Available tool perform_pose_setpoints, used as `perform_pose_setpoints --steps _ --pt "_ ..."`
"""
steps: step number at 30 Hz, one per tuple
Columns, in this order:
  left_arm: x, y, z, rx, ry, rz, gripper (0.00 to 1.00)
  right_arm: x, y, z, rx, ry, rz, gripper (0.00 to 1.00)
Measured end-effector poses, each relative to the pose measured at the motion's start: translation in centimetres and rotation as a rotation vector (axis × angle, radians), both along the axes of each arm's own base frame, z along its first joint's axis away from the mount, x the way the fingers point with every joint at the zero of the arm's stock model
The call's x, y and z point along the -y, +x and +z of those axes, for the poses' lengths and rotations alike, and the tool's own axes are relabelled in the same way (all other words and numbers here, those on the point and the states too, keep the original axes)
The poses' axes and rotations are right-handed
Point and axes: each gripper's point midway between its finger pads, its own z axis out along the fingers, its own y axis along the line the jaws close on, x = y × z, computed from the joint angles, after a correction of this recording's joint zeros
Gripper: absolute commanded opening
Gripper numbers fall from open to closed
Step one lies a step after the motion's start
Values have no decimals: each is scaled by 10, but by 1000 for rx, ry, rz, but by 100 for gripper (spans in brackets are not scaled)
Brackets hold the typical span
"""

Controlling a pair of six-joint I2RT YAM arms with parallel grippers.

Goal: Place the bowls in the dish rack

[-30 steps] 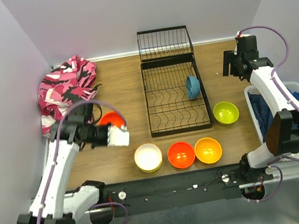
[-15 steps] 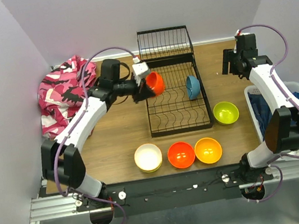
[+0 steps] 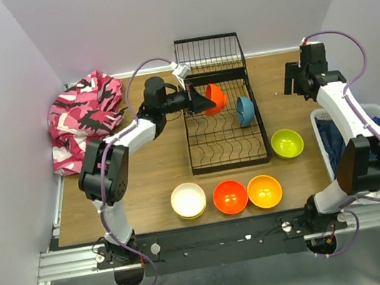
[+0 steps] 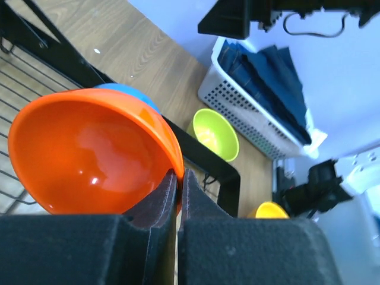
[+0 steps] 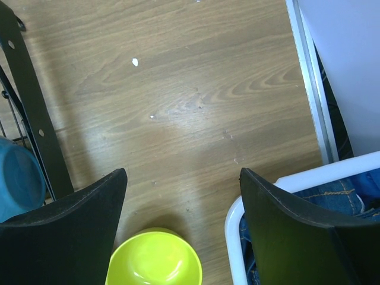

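Over the dish rack (image 3: 228,165), left pincer (image 4: 176,178) pinches an orange-red bowl (image 4: 89,154).

The left arm (image 3: 127,134) stretches from lower left to the upper middle, left gripper (image 3: 206,101) pinched on the rim of an orange-red bowl (image 3: 216,98), while the right arm (image 3: 348,114) rises along the right edge, right gripper (image 3: 294,81) spread wide and empty at upper right

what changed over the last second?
The left gripper, shut on the orange-red bowl, swung it from the table's left side to over the dish rack, beside the blue bowl. Unchanged: right gripper open and parked; blue bowl in the rack; lime bowl, cream bowl, red bowl, orange bowl on the table.
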Motion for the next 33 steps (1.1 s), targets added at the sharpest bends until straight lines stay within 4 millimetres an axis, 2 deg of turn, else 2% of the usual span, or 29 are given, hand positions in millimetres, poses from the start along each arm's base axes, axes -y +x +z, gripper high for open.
perform_pose_setpoints --steps 8,17,23,33 --pt "23 5 -25 -141 -112 0 0 5 0 -2 -16 -32 -7 85" --pt "34 12 -54 -218 -153 -6 0 10 3 -5 -46 -60 -10 85" --pt "44 24 -63 -252 -206 -22 0 11 5 -10 -61 -68 -7 85" --pt "56 18 -61 -282 -264 -61 0 14 9 -12 -74 -79 -13 85"
